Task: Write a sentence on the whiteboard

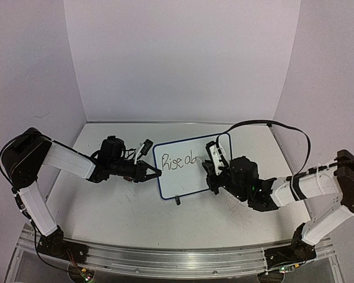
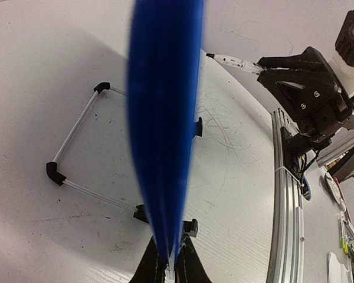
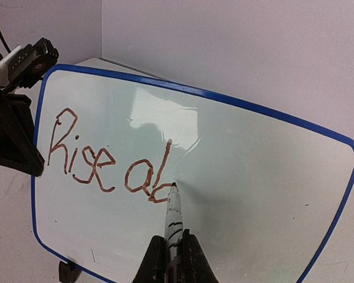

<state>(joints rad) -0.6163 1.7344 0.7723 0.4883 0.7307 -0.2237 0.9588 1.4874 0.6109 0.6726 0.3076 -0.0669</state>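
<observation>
nearby, right gripper [image 3: 173,250]: clenched on the marker [image 3: 174,215], barrel upright between the fingers.
tip: touched the whiteboard [image 3: 253,171] at the foot of the "b".
sentence [image 3: 100,159]: read "rise ab", reddish strokes, upper left; rest not yet written.
whiteboard position: stood tilted on its wire stand [image 2: 76,127], mid-table between the arms.
handling (judged): light, thin, stiff, slick; likely to skid or tip under pen pressure; best held at the rim, clear of ink.
left gripper [image 2: 171,259]: clamped on the whiteboard's left rim.
</observation>
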